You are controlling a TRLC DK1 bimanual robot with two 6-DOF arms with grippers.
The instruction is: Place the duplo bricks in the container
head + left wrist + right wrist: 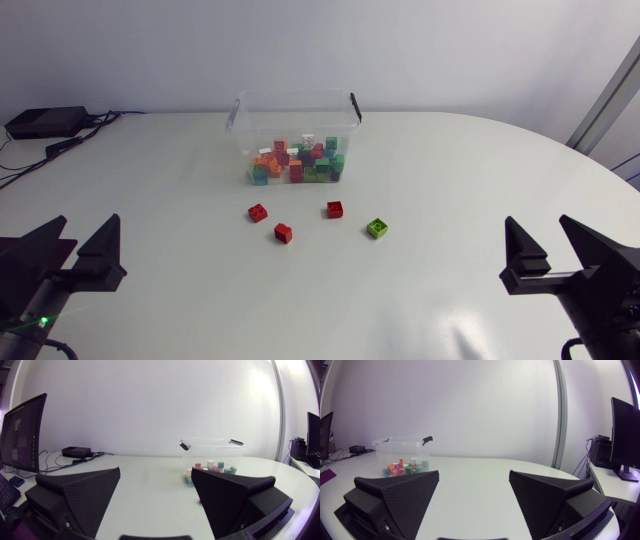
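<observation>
- Clear container (296,99): heap of mixed-colour bricks (298,162) inside.
- Outside, just in front: three red bricks (284,233), one green brick (377,228).
- Left gripper (86,226), right gripper (538,226): fingers wide apart, holding nothing.

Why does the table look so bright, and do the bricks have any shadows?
Head view: the light is soft, so the green brick casts only a small faint shadow on the table, which has a brighter patch near its front edge. Left wrist view: the clear container looks pale in the brightness. Right wrist view: the table gleams evenly, without hard shadows.
</observation>
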